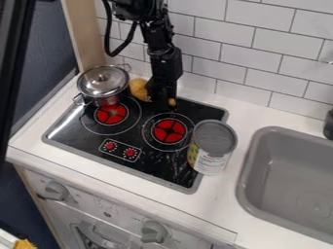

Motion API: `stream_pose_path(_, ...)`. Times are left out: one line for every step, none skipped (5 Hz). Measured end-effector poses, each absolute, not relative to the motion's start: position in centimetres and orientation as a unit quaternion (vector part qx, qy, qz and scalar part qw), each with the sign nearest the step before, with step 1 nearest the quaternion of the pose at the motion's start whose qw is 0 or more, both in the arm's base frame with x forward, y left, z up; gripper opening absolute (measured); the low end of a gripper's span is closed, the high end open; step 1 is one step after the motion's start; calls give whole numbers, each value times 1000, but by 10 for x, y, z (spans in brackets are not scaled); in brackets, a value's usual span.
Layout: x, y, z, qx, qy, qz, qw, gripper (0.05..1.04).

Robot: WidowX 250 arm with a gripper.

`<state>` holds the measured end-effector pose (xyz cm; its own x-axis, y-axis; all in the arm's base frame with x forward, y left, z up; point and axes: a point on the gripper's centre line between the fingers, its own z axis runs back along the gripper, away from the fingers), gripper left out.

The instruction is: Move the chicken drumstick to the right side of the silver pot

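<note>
Wall of white tile (260, 44) backs the whole station. White countertop (221, 206) runs along it, above a toy oven front (107, 216). Gray sink basin (244, 185) set into the counter, right side of view. Black cooktop (162, 168) lies to its left, carrying two red-centered burners (170, 131) and a small control panel.

My black arm (166, 58) comes in from the top edge and hangs down to the cooktop's back edge. Lidded silver pot (104, 82) stands at the cooktop's back left corner, close by the left burner. Upright tin can (211, 141), gray on top, stands at the cooktop's right edge, just beside the right burner.

My pincer (162, 99) is low over the back of the cooktop, behind the right burner. State of pincer: I cannot tell whether it is spread or pinching something.

Chicken drumstick (138, 89), golden yellow, shows between pot and pincer, already right of the pot as viewed; my pincer partly covers it. Contact between drumstick and pot: unclear.

Smallest items: two red cooktop knobs (131, 152), in front of the left burner.
</note>
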<state>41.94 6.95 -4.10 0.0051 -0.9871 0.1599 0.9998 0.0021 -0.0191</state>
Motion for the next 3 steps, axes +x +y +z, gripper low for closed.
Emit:
stream_pose_path(414, 68, -39, -61, -52, -707, 703, 920)
stream_pose_path(410, 64, -30, -52, -54, -709, 701, 1013)
stream_pose_path(418, 58, -6, -21, -61, -724, 686, 1008)
